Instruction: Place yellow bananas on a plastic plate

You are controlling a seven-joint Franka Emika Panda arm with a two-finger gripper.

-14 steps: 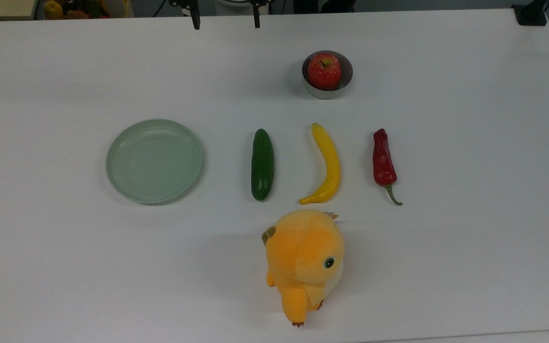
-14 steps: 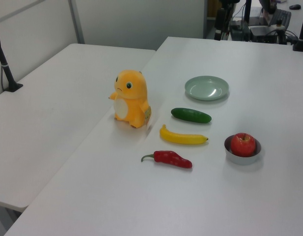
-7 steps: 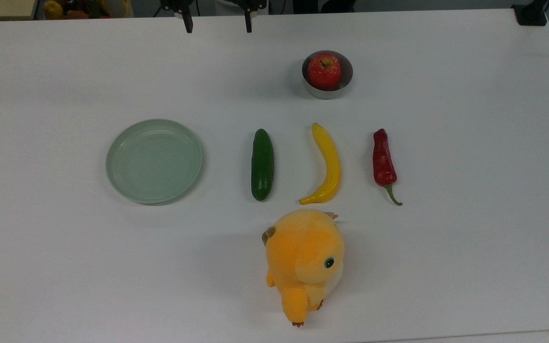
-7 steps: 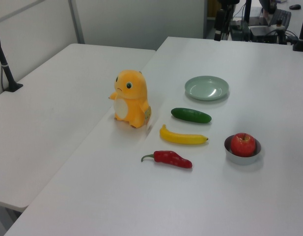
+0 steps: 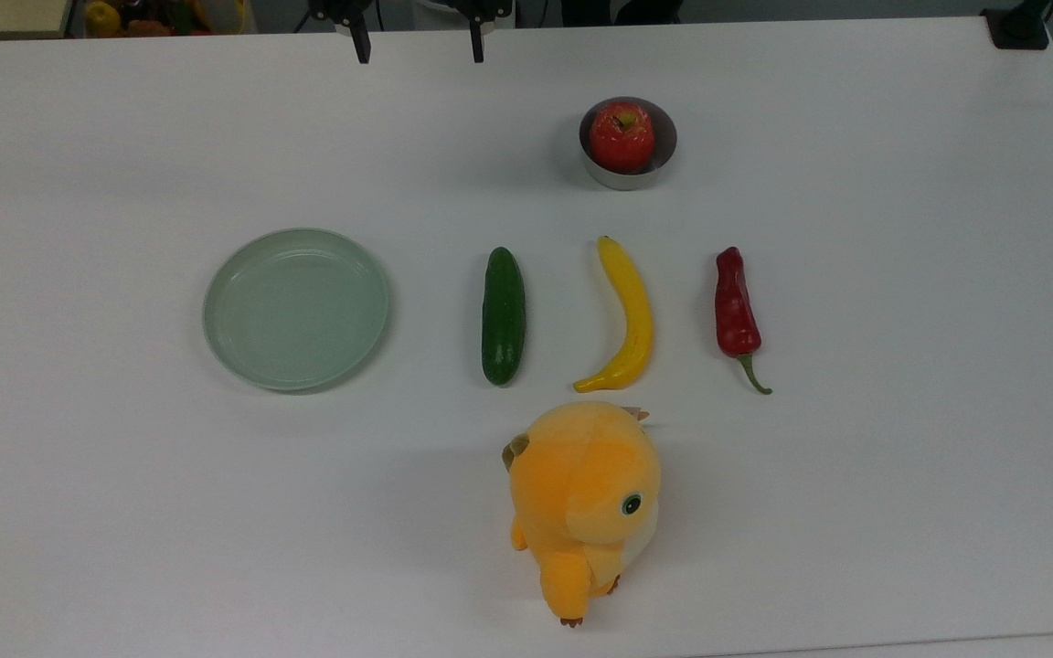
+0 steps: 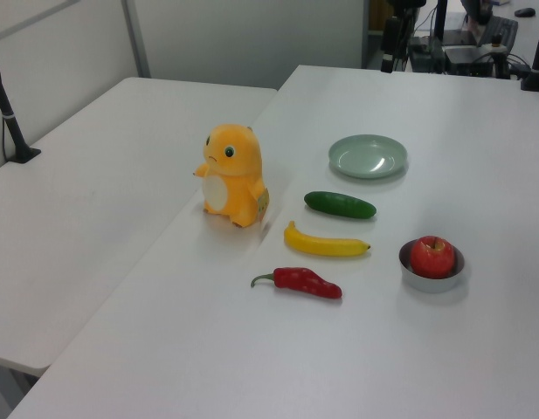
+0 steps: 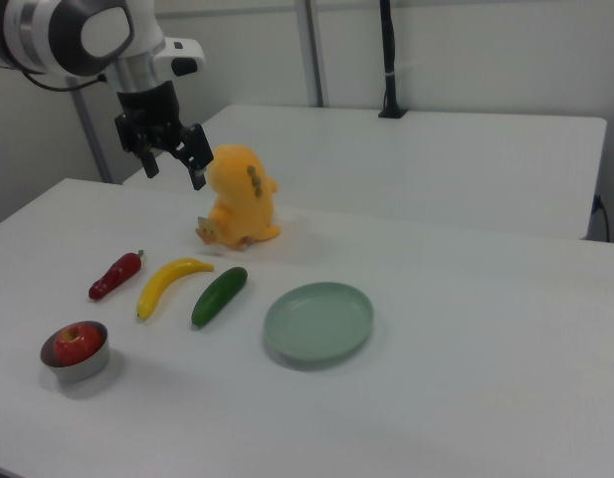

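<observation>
Step in hand, by my reading: the approach, before any grasp; nothing is lifted yet. The long, slim, curved bright-yellow banana (image 5: 629,315) lies flat on the white tabletop (image 5: 901,366), between the dark green cucumber (image 5: 503,315) and the glossy red chilli pepper (image 5: 734,306), apart from both. In the top view the round, shallow, pale mint-green plastic plate (image 5: 296,308) sits at 9 o'clock from the banana, beyond the cucumber, with nothing in it; the orange-yellow plush toy (image 5: 584,498) stands at 6 o'clock, near the banana's lower tip; the small grey metal bowl (image 5: 627,174) holding a red apple (image 5: 622,135) sits at 12 o'clock.

The black two-finger pincer (image 7: 171,159) hangs high above the tabletop, well apart from the banana, its fingers spread wide and pointing down, empty; the white arm (image 7: 78,30) reaches in from 10 o'clock in the right view.

Next move likely calls for travel to above the banana's middle, fingers turned to straddle its narrow width, then a straight descent; the cucumber and plush toy nearby leave modest room.
</observation>
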